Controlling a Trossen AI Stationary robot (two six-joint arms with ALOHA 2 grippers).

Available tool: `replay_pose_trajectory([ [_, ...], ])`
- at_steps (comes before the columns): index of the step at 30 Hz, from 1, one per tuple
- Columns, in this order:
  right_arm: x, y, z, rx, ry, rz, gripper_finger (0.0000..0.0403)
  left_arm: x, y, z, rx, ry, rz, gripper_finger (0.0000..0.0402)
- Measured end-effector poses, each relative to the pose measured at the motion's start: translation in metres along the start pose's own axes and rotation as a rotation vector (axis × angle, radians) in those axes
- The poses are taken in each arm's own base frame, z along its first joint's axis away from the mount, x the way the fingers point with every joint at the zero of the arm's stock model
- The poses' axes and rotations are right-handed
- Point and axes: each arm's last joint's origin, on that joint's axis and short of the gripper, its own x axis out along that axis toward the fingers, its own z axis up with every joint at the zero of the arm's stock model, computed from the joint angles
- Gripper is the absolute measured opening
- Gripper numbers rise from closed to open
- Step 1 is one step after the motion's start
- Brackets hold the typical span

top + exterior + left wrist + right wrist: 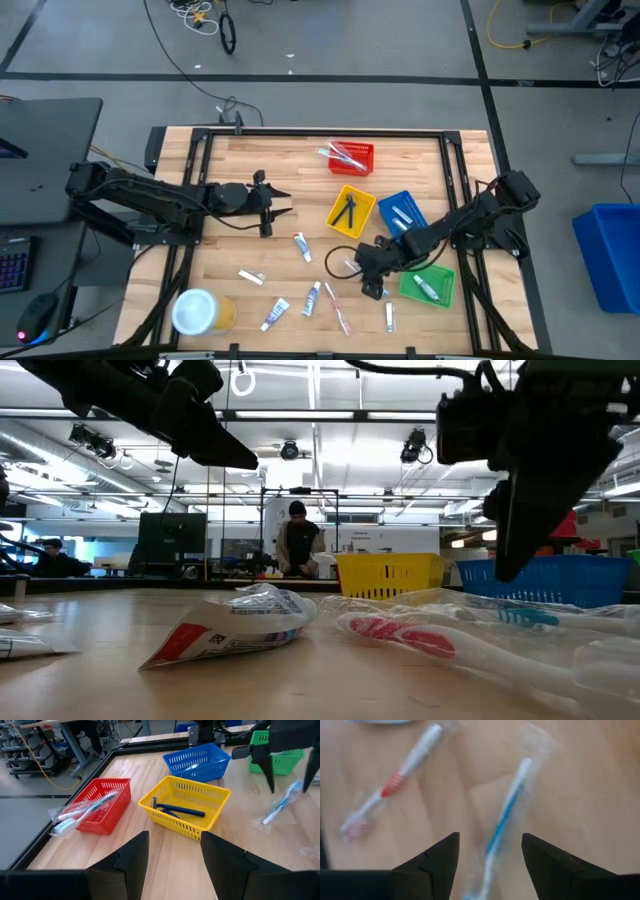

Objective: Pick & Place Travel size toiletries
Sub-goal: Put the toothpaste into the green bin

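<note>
Right gripper (490, 865) spread, empty, above wrapped blue toothbrush (505, 817) between its fingers; left gripper (172, 865) likewise released.

Two black arms, pointed dark fingers (132, 857)

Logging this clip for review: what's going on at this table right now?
A two-arm robot is sorting travel toiletries into coloured baskets. The right hand hovers open over a wrapped blue toothbrush on the table, gripping nothing yet. The left hand waits open and empty mid-table. The red basket already holds toothbrushes and the yellow basket a razor; several tubes lie loose.
</note>
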Motion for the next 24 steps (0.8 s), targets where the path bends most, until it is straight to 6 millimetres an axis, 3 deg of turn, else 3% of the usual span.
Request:
replay_pose_trajectory([
  [11, 0.029, -0.001, -0.006, -0.007, 0.061, 0.004, 0.0211, 0.000, 0.000, 0.000, -0.020, 0.000, 0.000, 0.0188],
  [19, 0.028, -0.001, -0.005, -0.007, 0.052, 0.005, 0.0200, 0.000, 0.000, 0.000, -0.019, 0.000, 0.000, 0.0188],
  [24, 0.019, 0.007, 0.006, -0.087, -0.016, 0.034, 0.0217, 0.000, 0.000, 0.000, -0.019, 0.000, 0.000, 0.0188],
])
